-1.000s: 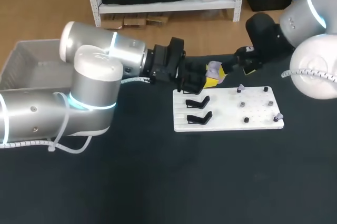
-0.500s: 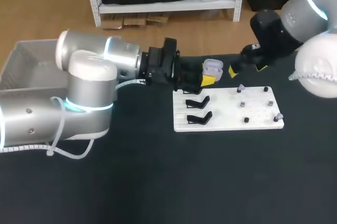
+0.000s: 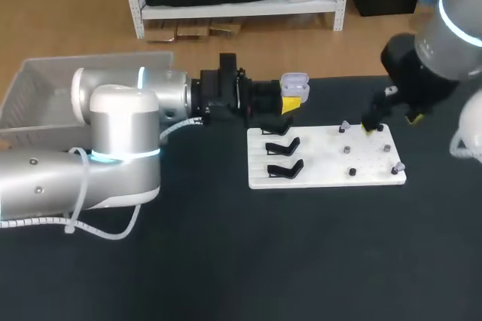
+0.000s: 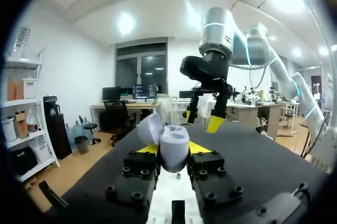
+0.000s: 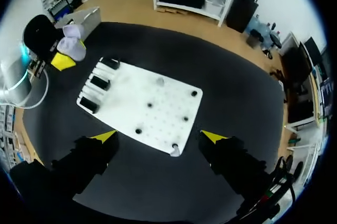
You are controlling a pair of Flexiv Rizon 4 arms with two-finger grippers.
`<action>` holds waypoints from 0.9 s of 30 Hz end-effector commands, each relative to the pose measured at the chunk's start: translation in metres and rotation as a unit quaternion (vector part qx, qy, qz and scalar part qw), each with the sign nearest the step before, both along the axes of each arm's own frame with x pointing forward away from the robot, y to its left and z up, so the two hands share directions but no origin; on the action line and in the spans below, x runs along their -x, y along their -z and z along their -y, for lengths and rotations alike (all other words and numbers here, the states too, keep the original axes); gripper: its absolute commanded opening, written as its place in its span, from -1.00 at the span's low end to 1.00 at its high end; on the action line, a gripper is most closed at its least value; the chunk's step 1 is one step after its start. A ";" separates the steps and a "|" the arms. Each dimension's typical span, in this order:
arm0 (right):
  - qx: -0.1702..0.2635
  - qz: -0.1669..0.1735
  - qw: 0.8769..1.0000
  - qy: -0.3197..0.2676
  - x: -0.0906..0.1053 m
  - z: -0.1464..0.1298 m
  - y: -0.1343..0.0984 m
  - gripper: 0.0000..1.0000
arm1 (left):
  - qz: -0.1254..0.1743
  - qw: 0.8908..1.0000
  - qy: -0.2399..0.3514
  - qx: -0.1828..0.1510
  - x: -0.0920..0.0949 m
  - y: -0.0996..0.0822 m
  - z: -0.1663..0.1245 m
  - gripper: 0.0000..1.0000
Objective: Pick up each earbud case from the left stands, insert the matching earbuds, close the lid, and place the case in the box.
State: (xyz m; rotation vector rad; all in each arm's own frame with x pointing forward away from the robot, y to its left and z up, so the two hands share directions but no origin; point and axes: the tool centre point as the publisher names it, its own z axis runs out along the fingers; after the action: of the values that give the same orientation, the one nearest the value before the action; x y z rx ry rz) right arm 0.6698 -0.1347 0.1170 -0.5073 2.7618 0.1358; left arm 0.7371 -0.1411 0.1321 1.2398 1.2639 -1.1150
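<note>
At the table's far left corner I saw the pale box (image 3: 45,87), with my left arm lying across in front of it, pointing toward the table's right side. The left end effector (image 3: 288,104) was clamped on the earbud case (image 3: 294,86), one yellow-tipped finger on each side of its body. It held the case above the table near the far edge, just off the far left corner of the white board (image 3: 324,157). In the left wrist view the case's lid stood open, tipped back from the body; I could not tell whether anything sat inside. The board lay flat on the table's dark top (image 3: 226,261), right of the middle. Three black stands (image 3: 283,145) were along the board's left edge, each nearer me than the next, and all looked bare. Small dark pegs (image 3: 352,172) dotted the board's right half. One pale earbud (image 3: 344,126) perched near the board's far edge and another (image 3: 397,166) near its near right corner. The right end effector (image 3: 390,122) hung above the board's far right corner with its fingers spread wide, gripping nothing. In the right wrist view the board showed between its yellow tips, well below them.
</note>
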 end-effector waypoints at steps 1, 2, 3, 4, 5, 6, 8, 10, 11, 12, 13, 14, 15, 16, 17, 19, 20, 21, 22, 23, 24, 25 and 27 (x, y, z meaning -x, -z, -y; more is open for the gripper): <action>0.051 0.022 0.998 0.023 0.025 0.011 0.012 1.00 | -0.001 1.000 -0.005 0.005 -0.003 0.005 0.006 -1.00; 0.052 0.018 0.998 0.027 0.029 0.013 0.015 1.00 | -0.003 1.000 -0.004 0.005 -0.003 0.006 0.008 -1.00; 0.051 0.014 0.998 0.031 0.032 0.016 0.018 1.00 | -0.003 1.000 -0.004 0.005 -0.003 0.007 0.010 -1.00; 0.053 0.008 0.998 0.034 0.035 0.018 0.021 1.00 | -0.005 1.000 -0.005 0.004 -0.004 0.009 0.011 -1.00; 0.060 0.005 0.998 0.037 0.038 0.019 0.023 1.00 | -0.009 1.000 -0.004 0.004 -0.004 0.012 0.013 -1.00; 0.065 0.000 0.997 0.039 0.041 0.021 0.025 1.00 | -0.013 1.000 -0.003 0.005 -0.005 0.014 0.015 -1.00; 0.081 0.002 0.995 0.055 0.047 0.023 0.028 1.00 | -0.017 1.000 -0.002 0.006 -0.005 0.017 0.017 -1.00; 0.088 0.002 0.994 0.058 0.048 0.024 0.028 1.00 | -0.018 1.000 -0.002 0.006 -0.005 0.019 0.019 -1.00; 0.088 0.002 0.994 0.058 0.048 0.024 0.028 1.00 | -0.018 1.000 -0.002 0.006 -0.005 0.019 0.020 -1.00; 0.088 0.002 0.994 0.058 0.048 0.024 0.028 1.00 | -0.018 1.000 -0.003 0.006 -0.004 0.020 0.021 -1.00; 0.088 0.002 0.994 0.058 0.048 0.024 0.028 1.00 | -0.018 1.000 -0.003 0.006 -0.004 0.020 0.022 -1.00; 0.088 0.002 0.994 0.058 0.048 0.024 0.028 1.00 | -0.018 1.000 -0.003 0.006 -0.003 0.021 0.022 -1.00; 0.088 0.002 0.994 0.058 0.048 0.024 0.028 1.00 | -0.019 1.000 -0.003 0.006 -0.003 0.022 0.022 -1.00; 0.088 0.002 0.994 0.058 0.048 0.024 0.028 1.00 | -0.020 1.000 -0.003 0.007 -0.002 0.022 0.023 -1.00; 0.088 0.002 0.994 0.058 0.048 0.024 0.028 1.00 | -0.020 1.000 -0.003 0.008 -0.002 0.023 0.023 -1.00; 0.088 0.002 0.994 0.058 0.048 0.024 0.028 1.00 | -0.021 1.000 -0.002 0.010 -0.003 0.025 0.025 -1.00; 0.088 0.002 0.994 0.058 0.048 0.024 0.028 1.00 | -0.022 1.000 -0.003 0.012 -0.003 0.025 0.026 -1.00; 0.088 0.002 0.994 0.058 0.048 0.024 0.028 1.00 | -0.021 1.000 -0.005 0.014 -0.004 0.025 0.027 -1.00; 0.088 0.002 0.994 0.058 0.048 0.024 0.028 1.00 | -0.021 1.000 -0.008 0.016 -0.004 0.025 0.027 -1.00; 0.088 0.002 0.994 0.058 0.048 0.024 0.028 1.00 | -0.022 1.000 -0.008 0.019 -0.004 0.025 0.028 -1.00; 0.088 0.002 0.994 0.058 0.048 0.024 0.028 1.00 | -0.026 0.999 -0.009 0.018 -0.004 0.025 0.029 -1.00; 0.077 0.003 0.995 0.056 0.045 0.024 0.031 1.00 | -0.028 0.999 -0.006 0.020 -0.004 0.025 0.029 -1.00; 0.072 -0.006 0.996 0.054 0.042 0.023 0.038 1.00 | -0.028 0.999 -0.004 0.019 -0.003 0.024 0.030 -1.00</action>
State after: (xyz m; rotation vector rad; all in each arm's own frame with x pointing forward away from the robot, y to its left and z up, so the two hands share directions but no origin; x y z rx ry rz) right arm 0.6226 -0.1553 0.0871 -0.3831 2.8091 -0.1023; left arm 0.7396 -0.1692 0.1092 1.1822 1.2874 -1.1707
